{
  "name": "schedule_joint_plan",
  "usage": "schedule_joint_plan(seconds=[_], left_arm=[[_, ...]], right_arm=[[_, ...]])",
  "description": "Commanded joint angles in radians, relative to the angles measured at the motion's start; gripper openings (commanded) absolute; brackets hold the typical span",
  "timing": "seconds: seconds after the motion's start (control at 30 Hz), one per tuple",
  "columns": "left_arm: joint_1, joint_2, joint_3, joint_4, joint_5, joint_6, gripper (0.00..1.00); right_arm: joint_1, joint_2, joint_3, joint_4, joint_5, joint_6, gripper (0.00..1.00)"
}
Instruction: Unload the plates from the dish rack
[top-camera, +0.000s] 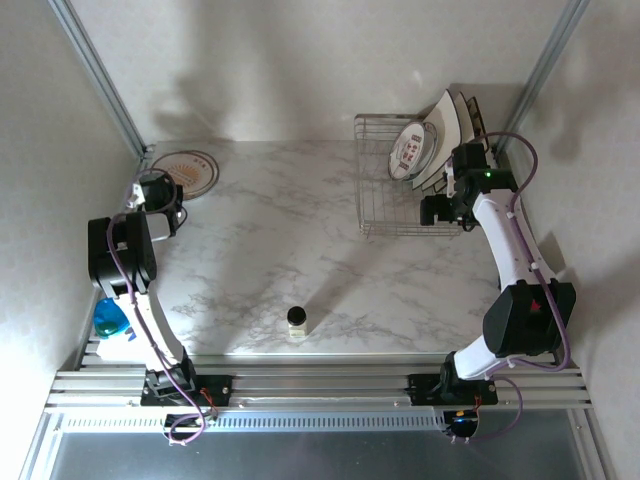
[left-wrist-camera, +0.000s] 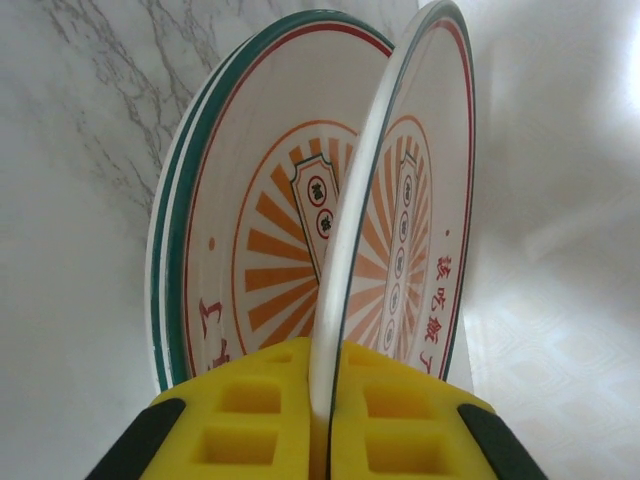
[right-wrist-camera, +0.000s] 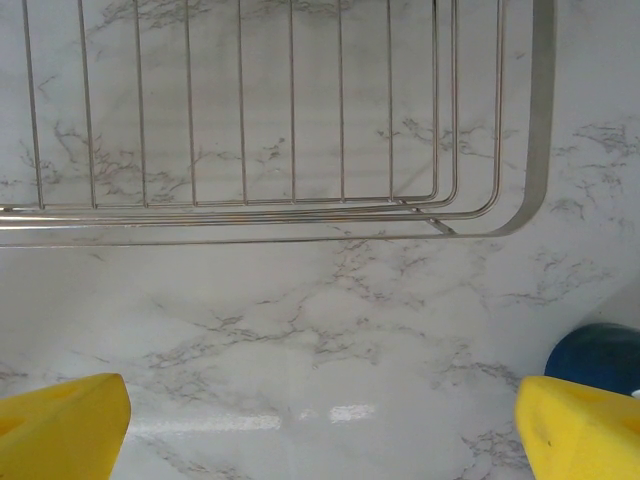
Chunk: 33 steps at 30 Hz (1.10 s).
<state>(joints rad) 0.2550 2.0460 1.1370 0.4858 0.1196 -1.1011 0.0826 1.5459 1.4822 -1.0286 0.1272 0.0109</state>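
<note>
Your left gripper (left-wrist-camera: 325, 425) is clamped on the edge of a small round white plate with a teal-green rim and an orange sunburst pattern (left-wrist-camera: 425, 220). One blocky yellow finger (left-wrist-camera: 250, 415) presses on each face, and the plate runs edge-on away from the wrist camera. Just to its left lies a second round plate of the same pattern (left-wrist-camera: 260, 230). A doubled teal line along that plate's left side may be another one beneath it, but you cannot tell. The two plates stand apart at the gripper and draw together at their far rims. Under them is the white, grey-veined marble table (left-wrist-camera: 70, 150). In the top view these plates sit at the table's far left corner, well apart from the rack.

Your right gripper (right-wrist-camera: 320, 440) is spread wide and holds nothing. Its yellow fingertips (right-wrist-camera: 65, 425) sit in the lower corners of the wrist view with bare marble between them. Just beyond them is a corner of the rectangular dish rack of thin silver wire (right-wrist-camera: 530, 150).

In the top view this gripper is at the rack's near right side. At the rack's far right end a patterned round plate (top-camera: 412, 150) leans, with the larger square cream plates with dark edges (top-camera: 452, 125) upright behind it. A small dark-capped bottle (top-camera: 297, 322) stands near the table's front edge, between the arms.
</note>
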Motion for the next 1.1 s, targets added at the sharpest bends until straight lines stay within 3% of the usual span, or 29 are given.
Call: schedule_joint_plan(seconds=[0.0,0.43,0.9,1.07], left_arm=[[-0.003,0.001,0.047,-0.016,-0.041,0.018,0.0],[-0.007,0.018,0.099,-0.095,-0.031,0.072,0.0],[-0.009,0.035,0.124,-0.134,0.007,0.111,0.16],[-0.01,0.034,0.149,-0.189,0.015,0.158,0.33]], right_arm=[[-0.006,0.014,-0.011,0.012,-0.017,-0.011,0.99],[-0.005,0.008,-0.013,0.018,-0.027,-0.011,0.99],[-0.004,0.0,-0.01,0.017,-0.036,-0.011,0.99],[-0.005,-0.006,-0.012,0.022,-0.039,-0.011,0.99]])
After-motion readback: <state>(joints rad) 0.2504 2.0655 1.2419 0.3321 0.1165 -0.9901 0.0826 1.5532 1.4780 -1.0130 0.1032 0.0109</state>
